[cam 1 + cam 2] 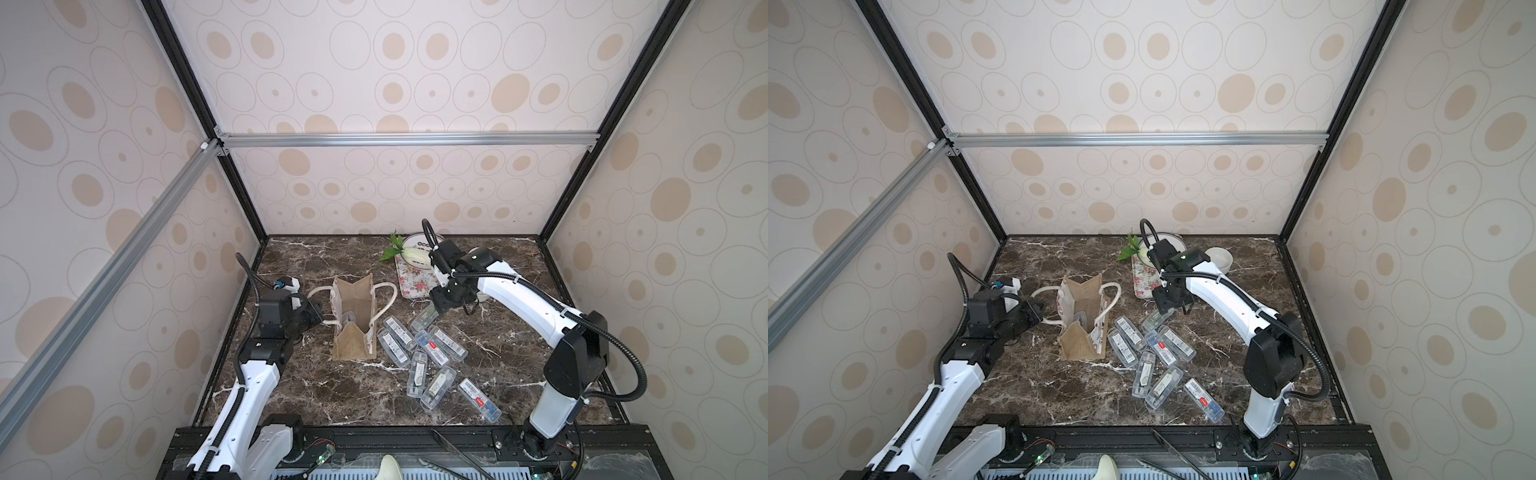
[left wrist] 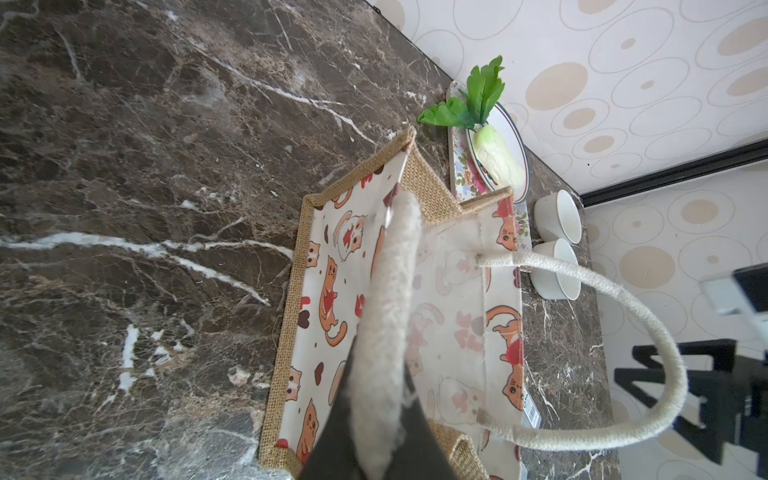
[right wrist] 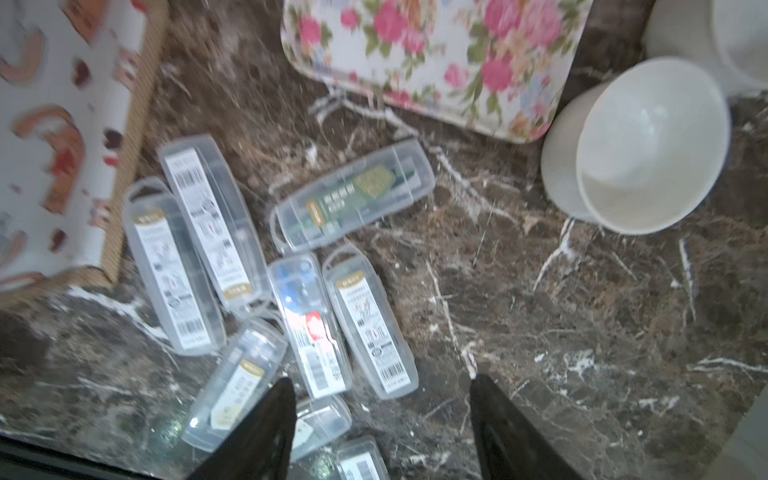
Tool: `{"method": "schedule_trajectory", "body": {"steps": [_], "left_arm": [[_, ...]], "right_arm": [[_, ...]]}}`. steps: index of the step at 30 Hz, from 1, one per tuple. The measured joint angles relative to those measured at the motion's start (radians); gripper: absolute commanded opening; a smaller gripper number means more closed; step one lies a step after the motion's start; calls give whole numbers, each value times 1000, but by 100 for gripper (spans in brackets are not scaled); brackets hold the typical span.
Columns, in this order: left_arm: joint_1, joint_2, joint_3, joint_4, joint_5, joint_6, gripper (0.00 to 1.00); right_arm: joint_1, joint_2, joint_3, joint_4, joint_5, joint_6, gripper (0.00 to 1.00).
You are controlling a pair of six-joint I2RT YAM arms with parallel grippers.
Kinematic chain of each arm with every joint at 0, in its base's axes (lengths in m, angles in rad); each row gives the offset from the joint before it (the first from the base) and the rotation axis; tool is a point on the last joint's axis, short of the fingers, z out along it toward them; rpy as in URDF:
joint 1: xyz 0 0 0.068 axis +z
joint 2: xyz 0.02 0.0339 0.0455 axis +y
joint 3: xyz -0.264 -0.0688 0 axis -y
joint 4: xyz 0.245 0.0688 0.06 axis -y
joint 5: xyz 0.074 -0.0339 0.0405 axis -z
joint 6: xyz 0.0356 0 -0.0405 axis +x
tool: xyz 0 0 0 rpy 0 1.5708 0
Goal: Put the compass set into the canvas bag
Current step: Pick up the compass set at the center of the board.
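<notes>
The canvas bag (image 1: 354, 351) stands open-mouthed left of centre, burlap with cat-print panels (image 2: 328, 266). My left gripper (image 1: 318, 318) is shut on its white rope handle (image 2: 390, 291); the other handle (image 2: 623, 303) loops free. A clear case seems to lie inside the bag (image 1: 348, 320). Several compass sets in clear plastic cases (image 1: 415, 353) lie scattered right of the bag. My right gripper (image 1: 436, 306) hovers open over their far end, beside a green-labelled case (image 3: 353, 195). Nothing is between its fingers (image 3: 282, 411).
A floral tray (image 1: 411, 282) and a plate with a leafy white vegetable (image 2: 496, 156) sit at the back. Two white bowls (image 3: 648, 145) stand right of the tray. Metal tongs (image 1: 457, 455) lie on the front rail.
</notes>
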Motion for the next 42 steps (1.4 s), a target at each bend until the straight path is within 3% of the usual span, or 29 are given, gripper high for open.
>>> {"method": "schedule_trajectory", "body": {"steps": [5,12,19,28,42], "left_arm": [[-8,-20,0,-18,-3,-34,1],[-11,-9,33,-53,-36,-13,45],[-11,71,159,-85,-66,74,61],[-11,94,204,-103,-80,143,70],[-11,100,204,-104,-87,154,75]], "right_arm": [[-2,-8,-151,22,-19,-35,71],[-12,-6,-255,59,-42,-61,71],[-19,56,-256,112,-57,-67,71],[-30,143,-255,154,-98,-72,69],[-75,181,-255,192,-75,-37,62]]}}
